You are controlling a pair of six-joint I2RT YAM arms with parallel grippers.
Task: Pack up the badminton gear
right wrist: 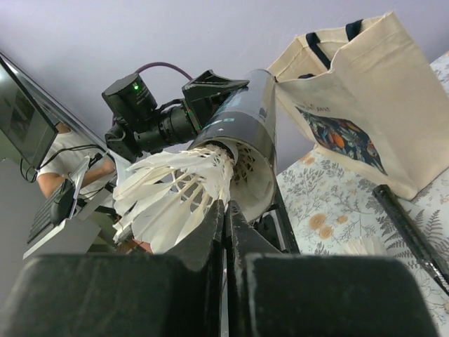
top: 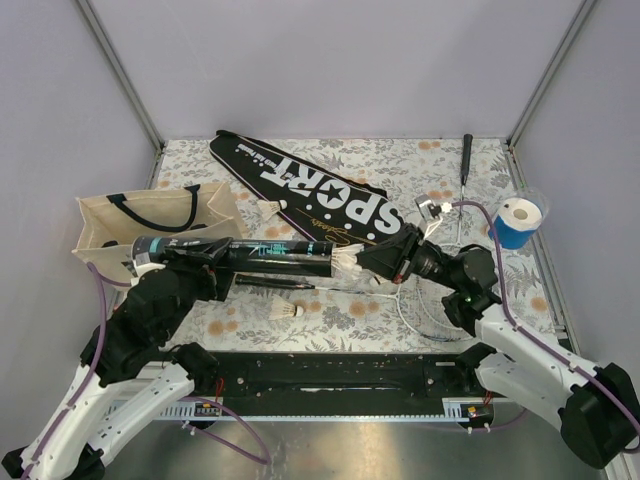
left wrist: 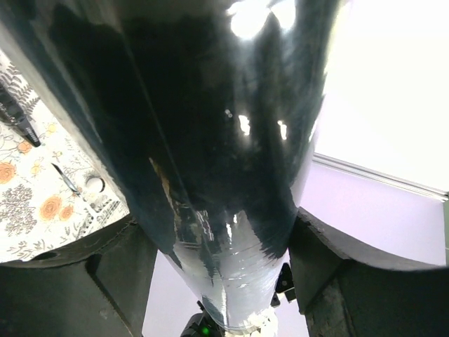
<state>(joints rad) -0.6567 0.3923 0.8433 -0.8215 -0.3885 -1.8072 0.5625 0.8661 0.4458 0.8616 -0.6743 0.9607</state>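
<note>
My left gripper [top: 225,255] [left wrist: 224,281] is shut on the long black tube [top: 270,255] [left wrist: 210,140] and holds it level above the table, its open end to the right. My right gripper [top: 368,265] [right wrist: 226,207] is shut on the feather skirt of a white shuttlecock [top: 347,264] [right wrist: 168,203], whose narrow end sits at the tube's mouth [right wrist: 245,119]. Two more shuttlecocks [top: 290,312] [top: 268,208] lie on the cloth. The black "SPORT" cover [top: 310,185] lies at the back. The silver-framed racket [top: 466,160] lies at the right, its head under my right arm.
A beige tote bag [top: 150,220] [right wrist: 351,105] stands at the left behind the tube's far end. A blue and white roll [top: 518,222] sits at the right edge. The black handle of a second racket lies on the cloth below the tube.
</note>
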